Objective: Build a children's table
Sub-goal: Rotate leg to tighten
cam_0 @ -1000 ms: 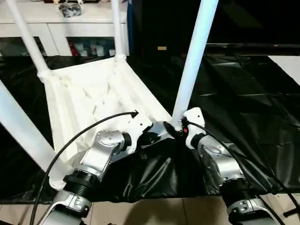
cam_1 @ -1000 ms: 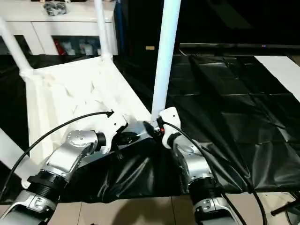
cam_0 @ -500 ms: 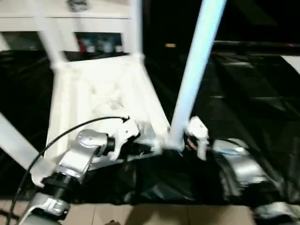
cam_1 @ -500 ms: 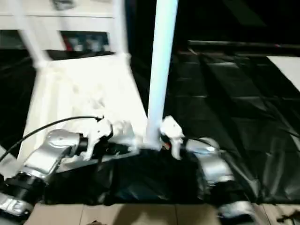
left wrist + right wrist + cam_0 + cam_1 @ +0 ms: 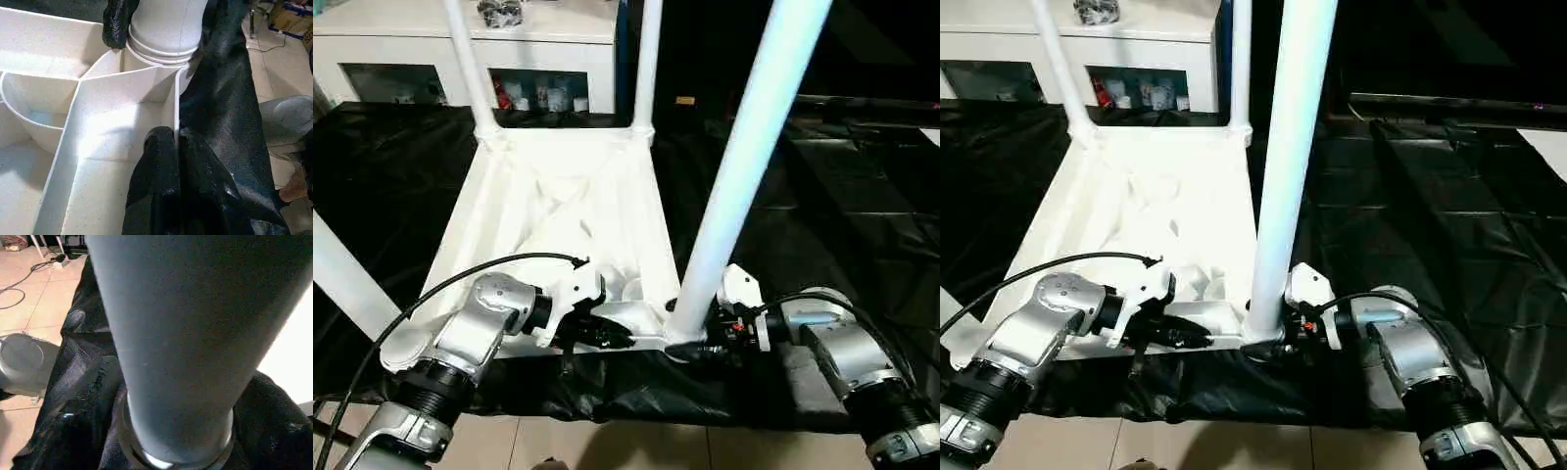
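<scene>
Currently: tabletop [image 5: 558, 211] lies upside down on the black sheet [image 5: 822, 225], ribs up, legs standing in the corner sockets. My left gripper [image 5: 168, 147] is pressed together, pinching the tabletop's near rim wall beside the corner. My right gripper [image 5: 697, 349] sits spread around the base of the near right leg [image 5: 744, 176], at its socket [image 5: 164, 54]; whether the pads actually press the tube I cannot tell.

Risks, as I judge them:
- Leg not fully seated. Letting go could leave it leaning or loose.
- Pushing the leg sideways could rock the tabletop against my left pinch.
- Sheet bunched at the socket edge may snag.

Writing: none legible. White cabinet [image 5: 558, 44] behind holds small items, labels unreadable.
</scene>
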`<state>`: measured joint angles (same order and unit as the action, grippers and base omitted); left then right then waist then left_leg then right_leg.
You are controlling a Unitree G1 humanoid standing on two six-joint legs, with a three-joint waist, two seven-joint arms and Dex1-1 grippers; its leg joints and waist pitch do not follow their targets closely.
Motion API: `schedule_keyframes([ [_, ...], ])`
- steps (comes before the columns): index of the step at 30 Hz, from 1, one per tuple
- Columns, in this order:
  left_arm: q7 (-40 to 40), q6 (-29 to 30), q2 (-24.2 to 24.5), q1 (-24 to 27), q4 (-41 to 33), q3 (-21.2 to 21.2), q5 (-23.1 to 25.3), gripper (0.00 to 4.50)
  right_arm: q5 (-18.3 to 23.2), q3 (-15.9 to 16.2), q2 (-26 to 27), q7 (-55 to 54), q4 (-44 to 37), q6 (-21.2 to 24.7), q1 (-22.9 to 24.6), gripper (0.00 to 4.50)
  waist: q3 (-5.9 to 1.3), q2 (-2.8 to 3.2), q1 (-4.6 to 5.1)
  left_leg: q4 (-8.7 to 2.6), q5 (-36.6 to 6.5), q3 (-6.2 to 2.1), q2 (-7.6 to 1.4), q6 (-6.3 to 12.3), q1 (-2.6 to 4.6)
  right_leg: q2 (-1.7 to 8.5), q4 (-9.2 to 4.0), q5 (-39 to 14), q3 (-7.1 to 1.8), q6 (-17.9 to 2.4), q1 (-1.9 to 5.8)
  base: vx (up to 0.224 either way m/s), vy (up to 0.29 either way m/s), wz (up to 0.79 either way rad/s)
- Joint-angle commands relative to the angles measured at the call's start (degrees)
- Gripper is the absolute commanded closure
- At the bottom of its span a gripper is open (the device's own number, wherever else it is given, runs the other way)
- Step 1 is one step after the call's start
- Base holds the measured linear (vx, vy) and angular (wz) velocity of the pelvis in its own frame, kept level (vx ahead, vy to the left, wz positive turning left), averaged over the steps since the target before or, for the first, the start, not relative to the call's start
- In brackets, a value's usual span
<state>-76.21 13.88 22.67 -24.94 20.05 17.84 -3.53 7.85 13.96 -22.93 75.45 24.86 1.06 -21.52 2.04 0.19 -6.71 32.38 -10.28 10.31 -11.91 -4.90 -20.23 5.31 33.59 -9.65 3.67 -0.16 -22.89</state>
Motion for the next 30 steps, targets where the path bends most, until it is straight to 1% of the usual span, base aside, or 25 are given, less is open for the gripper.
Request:
schedule_keyframes([
  [1, 0.61, -1.24, -1.38, -1.80, -0.96, 0.31, -1.37, 4.50, -0.49, 3.86, 1.43, 2.23, -0.83, 0.62, 0.79, 1.39, -2.98, -0.27, 0.12, -3.71, -13.79, 0.02, -1.29, 2.79, 0.22, 2.44, -3.51, -14.45, -1.98, -11.88, 2.51, 0.000, 0.000, 0.00],
  [4, 0.91, -1.39, -1.57, -1.71, -0.81, 0.10, -1.36, 4.50, -0.37, 3.88, 1.49, 2.35, -0.88, 0.69, 0.93, 1.66, -3.05, -0.28, 0.02, -3.65, -13.39, 0.02, -1.28, 2.85, 0.20, 2.43, -3.40, -13.74, -1.97, -12.09, 2.56, 0.000, 0.000, 0.00],
  [8, 1.33, -1.34, -1.78, -1.33, -1.03, -0.24, -1.49, 4.50, -0.33, 3.88, 1.63, 2.38, -0.58, 0.58, 0.97, 1.83, -2.99, -0.26, 0.02, -3.68, -13.78, 0.03, -1.29, 2.85, 0.20, 2.44, -3.46, -14.02, -1.94, -12.14, 2.56, 0.000, 0.000, 0.00],
  [11, 2.02, -1.37, -1.66, -0.90, -1.26, -0.65, -1.71, 4.50, -0.34, 3.79, 1.83, 2.15, -0.30, 0.36, 0.84, 1.85, -3.03, -0.10, -0.04, -3.67, -13.80, -0.01, -1.27, 2.71, 0.18, 2.50, -3.49, -14.34, -1.95, -11.96, 2.60, 0.000, 0.000, 0.00],
  [12, 2.02, -1.37, -1.66, -0.90, -1.26, -0.65, -1.71, 4.50, -0.34, 3.79, 1.83, 2.15, -0.30, 0.36, 0.84, 1.85, -3.02, -0.19, -0.01, -3.69, -13.87, 0.00, -1.27, 2.72, 0.19, 2.42, -3.49, -14.24, -1.93, -11.96, 2.58, 0.000, 0.000, 0.00],
  [17, 3.09, -1.47, -1.76, -0.53, -1.24, -1.42, -1.82, 4.50, -0.48, 3.29, 2.52, 0.68, 0.02, -0.27, 0.86, 1.86, -3.03, -0.17, 0.02, -3.70, -13.93, -0.02, -1.26, 2.65, 0.19, 2.40, -3.45, -14.05, -1.93, -12.02, 2.61, 0.000, 0.000, 0.00],
  [18, 5.52, -1.55, -2.59, -0.74, -0.76, -2.14, -1.40, 4.50, -1.49, 2.09, 4.11, -4.20, 1.33, -1.05, 0.57, 1.86, -2.98, -0.24, 0.05, -3.72, -13.95, -0.04, -1.27, 2.57, 0.14, 2.47, -3.46, -14.44, -1.93, -11.91, 2.59, 0.000, 0.000, 0.00],
  [19, 5.66, -1.56, -2.64, -0.76, -0.73, -2.18, -1.37, 4.50, -1.57, 2.02, 4.21, -4.52, 1.42, -1.09, 0.54, 1.86, -2.89, -0.25, 0.22, -3.78, -14.53, -0.06, -1.16, 2.15, 0.11, 2.51, -3.56, -15.53, -1.94, -11.68, 2.49, 0.000, 0.000, 0.00],
  [20, 7.98, -1.46, -3.51, -1.07, -0.23, -2.52, -0.72, 4.50, -2.71, 0.67, 6.01, -10.20, 3.62, -1.68, -0.25, 1.86, -2.83, -0.33, 0.35, -3.83, -14.84, -0.12, -1.12, 1.90, 0.06, 2.56, -3.66, -16.46, -1.97, -11.38, 2.47, 0.000, 0.000, 0.00],
  [21, 10.96, -1.35, -4.58, -1.48, 0.40, -2.79, 0.24, 4.50, -3.91, -0.71, 7.99, -16.50, 5.95, -1.83, -1.18, 1.87, -2.55, -0.40, 0.66, -3.91, -16.11, -0.11, -0.96, 1.06, 0.10, 2.59, -4.02, -19.91, -1.98, -10.59, 2.12, 0.000, 0.000, 0.00],
  [22, 14.15, -0.92, -6.05, -1.91, 0.95, -3.12, 1.00, 4.50, -4.85, -2.20, 10.10, -23.29, 8.30, -1.01, -2.24, 1.87, -2.41, -0.51, 1.04, -4.08, -17.85, -0.43, -0.84, -0.07, 0.16, 2.75, -4.30, -24.86, -1.81, -8.99, 2.18, -0.051, -0.014, -0.06],
  [23, 15.87, -0.67, -6.87, -2.14, 1.23, -3.30, 1.39, 4.50, -5.31, -2.99, 11.23, -26.91, 9.52, -0.46, -2.81, 1.87, -2.35, -0.50, 1.32, -4.22, -18.44, -0.55, -0.71, -0.45, 0.10, 2.74, -4.60, -27.29, -1.66, -7.99, 2.24, -0.051, -0.014, -0.06],
  [24, 17.81, -0.10, -7.87, -2.31, 1.32, -3.32, 1.93, 4.50, -5.47, -3.86, 12.56, -30.48, 10.54, 0.29, -3.31, 1.87, -2.43, -0.61, 1.83, -4.28, -18.96, -0.82, -0.66, -0.89, 0.01, 2.85, -4.86, -29.64, -1.53, -6.54, 2.36, -0.058, -0.004, -0.12],
  [25, 19.25, 0.42, -8.65, -2.42, 1.33, -3.27, 2.36, 4.50, -5.49, -4.51, 13.55, -32.99, 11.20, 0.89, -3.64, 1.87, -2.33, -0.62, 2.26, -4.38, -19.32, -1.01, -0.69, -1.07, -0.31, 2.89, -4.98, -31.07, -1.46, -5.49, 2.41, 0.000, 0.000, 0.00],
  [26, 19.25, 0.42, -8.65, -2.42, 1.33, -3.27, 2.36, 4.50, -5.49, -4.51, 13.55, -32.99, 11.20, 0.89, -3.64, 1.87, -2.37, -0.58, 2.32, -4.35, -19.67, -1.05, -0.64, -1.05, -0.16, 2.90, -5.23, -31.82, -1.43, -5.04, 2.27, 0.000, 0.000, 0.00],
  [27, 22.60, 2.16, -10.88, -2.48, 0.94, -2.95, 3.23, 4.50, -5.36, -6.01, 16.16, -38.95, 12.47, 2.56, -4.32, 1.87, -2.42, -0.72, 2.38, -4.25, -19.85, -1.04, -0.58, -0.80, -0.03, 2.89, -5.38, -32.11, -1.40, -4.73, 2.16, 0.000, 0.000, 0.00],
  [28, 23.91, 2.98, -11.90, -2.43, 0.68, -2.78, 3.48, 4.50, -5.40, -6.61, 17.27, -41.39, 12.95, 3.25, -4.58, 1.88, -2.36, -0.80, 2.56, -4.02, -20.14, -0.83, -0.46, -0.33, 0.45, 2.78, -5.65, -32.17, -1.59, -5.03, 1.48, 0.000, 0.000, 0.00],
  [29, 25.07, 3.39, -12.92, -2.46, 0.65, -2.52, 3.77, 4.50, -5.56, -6.82, 18.35, -43.26, 13.07, 3.78, -4.76, 1.88, -2.43, -0.80, 2.66, -4.03, -19.88, -0.84, -0.47, -0.19, 0.37, 2.77, -5.56, -31.88, -1.60, -5.14, 1.60, 0.000, 0.000, 0.00],
  [30, 27.18, 4.08, -14.76, -2.51, 0.62, -2.03, 4.31, 4.50, -5.87, -7.18, 20.29, -46.55, 13.27, 4.72, -5.08, 1.88, -2.44, -0.69, 2.80, -4.21, -19.08, -0.89, -0.59, -0.07, 0.01, 2.65, -5.35, -30.38, -1.59, -5.42, 1.78, 0.000, 0.000, 0.00],
])
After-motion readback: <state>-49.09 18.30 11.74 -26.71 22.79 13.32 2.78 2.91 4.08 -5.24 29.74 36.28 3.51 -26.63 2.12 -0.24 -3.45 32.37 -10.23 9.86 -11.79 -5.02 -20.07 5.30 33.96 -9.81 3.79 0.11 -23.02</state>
